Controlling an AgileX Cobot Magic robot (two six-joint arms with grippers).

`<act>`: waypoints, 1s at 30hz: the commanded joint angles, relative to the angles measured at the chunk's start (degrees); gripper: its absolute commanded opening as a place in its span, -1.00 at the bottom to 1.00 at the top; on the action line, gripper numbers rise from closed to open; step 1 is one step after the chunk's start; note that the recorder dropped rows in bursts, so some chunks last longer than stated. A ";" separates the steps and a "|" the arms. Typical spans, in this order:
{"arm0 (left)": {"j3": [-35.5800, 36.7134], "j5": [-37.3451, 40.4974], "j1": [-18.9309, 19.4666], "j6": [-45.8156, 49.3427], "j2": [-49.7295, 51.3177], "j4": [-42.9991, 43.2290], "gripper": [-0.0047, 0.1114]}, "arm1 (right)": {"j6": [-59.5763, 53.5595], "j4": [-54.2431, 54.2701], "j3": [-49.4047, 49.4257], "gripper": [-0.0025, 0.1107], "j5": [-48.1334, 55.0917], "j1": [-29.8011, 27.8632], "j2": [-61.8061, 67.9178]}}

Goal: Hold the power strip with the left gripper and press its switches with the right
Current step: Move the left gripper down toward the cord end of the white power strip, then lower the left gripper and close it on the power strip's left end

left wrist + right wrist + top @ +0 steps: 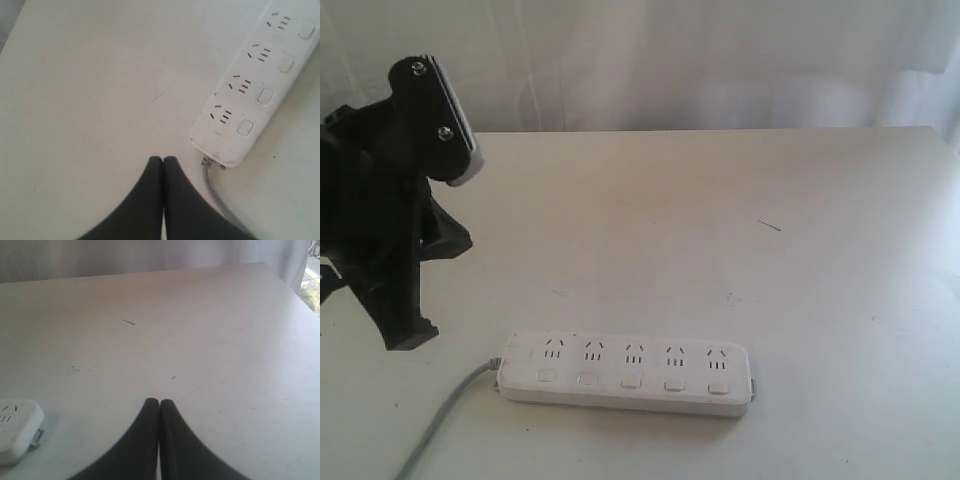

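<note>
Exterior: we log the power strip flat on the table, its cord trailing left.
Left wrist: left gripper, jaws pressed together and empty, near the strip's cord end.
Right wrist: we see the right gripper likewise closed on nothing, apart from the strip's other end.
</note>
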 commanded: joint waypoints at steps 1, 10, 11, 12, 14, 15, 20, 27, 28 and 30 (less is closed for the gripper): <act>-6.43 5.86 -0.17 1.44 2.31 0.83 -0.92 | 0.00 -0.20 0.25 -0.96 -0.56 -0.27 -0.29; -14.69 17.28 -0.17 13.15 13.51 -4.44 -0.90 | 0.00 -0.20 0.25 -0.96 -0.56 -0.27 -0.29; -15.33 18.73 -0.17 13.15 15.18 -4.53 -0.85 | 0.00 -0.20 0.25 -0.96 -0.56 -0.27 -0.29; -16.07 20.39 -0.17 13.15 16.70 -4.89 -0.77 | 0.00 -0.20 0.25 -0.96 -0.56 -0.27 -0.29; -17.23 23.14 -0.17 13.15 19.11 -6.11 -0.54 | 0.00 -0.20 0.25 -0.96 -0.56 -0.27 -0.29; -17.67 24.40 -0.17 13.15 20.23 -6.36 -0.38 | 0.00 -0.20 0.25 -0.96 -0.56 -0.27 -0.29; -18.06 24.52 -0.17 13.42 24.43 -6.24 0.56 | 0.00 -0.20 0.25 -0.96 -0.56 -0.27 -0.29; -18.06 24.61 -0.58 17.89 29.81 -5.72 0.87 | 0.00 -0.20 0.25 -0.96 -0.56 -0.27 -0.29; -18.06 24.51 -0.84 19.94 30.25 -5.72 0.87 | 0.00 -0.20 0.25 -0.96 -0.56 -0.27 -0.29; -17.94 23.66 -1.81 23.92 30.72 -5.88 0.87 | 0.00 -0.20 0.25 -0.96 -0.56 -0.27 -0.29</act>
